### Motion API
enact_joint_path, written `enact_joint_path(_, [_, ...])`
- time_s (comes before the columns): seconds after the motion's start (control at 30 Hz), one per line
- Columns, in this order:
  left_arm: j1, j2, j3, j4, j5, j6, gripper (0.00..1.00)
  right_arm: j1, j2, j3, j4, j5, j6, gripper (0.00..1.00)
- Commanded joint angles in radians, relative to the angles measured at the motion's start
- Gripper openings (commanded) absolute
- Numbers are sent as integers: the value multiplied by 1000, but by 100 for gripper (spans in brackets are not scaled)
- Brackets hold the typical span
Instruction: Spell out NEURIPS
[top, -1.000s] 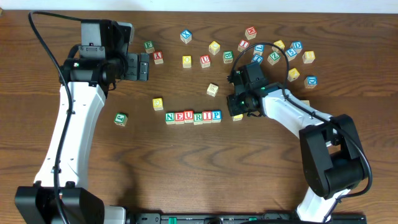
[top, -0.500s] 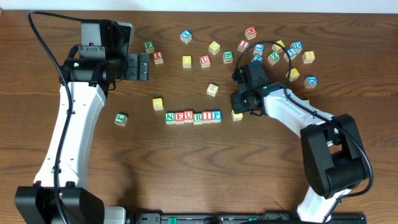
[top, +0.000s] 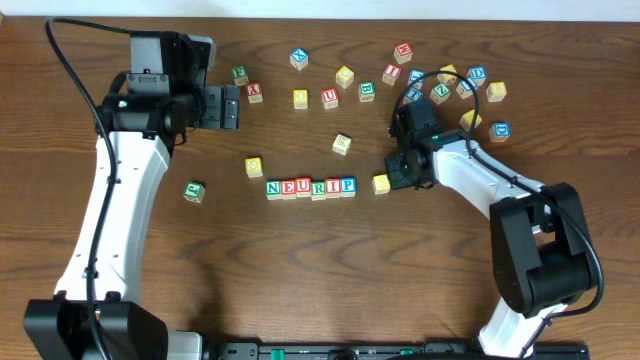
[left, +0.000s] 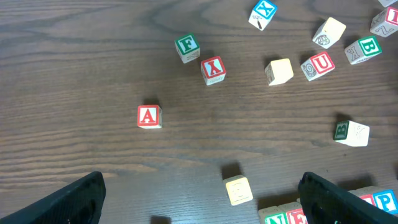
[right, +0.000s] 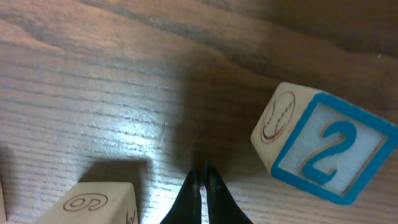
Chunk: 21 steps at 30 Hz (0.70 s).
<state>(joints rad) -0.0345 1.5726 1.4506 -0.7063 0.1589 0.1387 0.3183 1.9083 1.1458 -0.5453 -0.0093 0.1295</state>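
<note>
My right gripper (top: 394, 179), pinched shut and empty, has the yellow block (top: 381, 184) just beside it, toward the letter row (top: 310, 187).

Six wooden cubes (top: 311, 187) lie flat on the desk, side by side in one straight row, reading N, E, U, R, I, P in green, red and blue. Yellow-faced cube (top: 380, 184) lies just beside the P cube (top: 348, 186), apart from it; its letter is unreadable.

Overhead cam straight down on whole table (top: 300, 270); left wrist shares letter row (top: 310, 187); right wrist v. close.
</note>
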Motion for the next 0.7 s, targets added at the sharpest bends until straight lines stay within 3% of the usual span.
enact_joint_path(0.0, [3,-4,25,0,6,10,97,16,2,5,-23,6,20,1])
enact_joint_path(0.67, [3,-4,25,0,6,11,98,94,2,5,-11,-9,58,1])
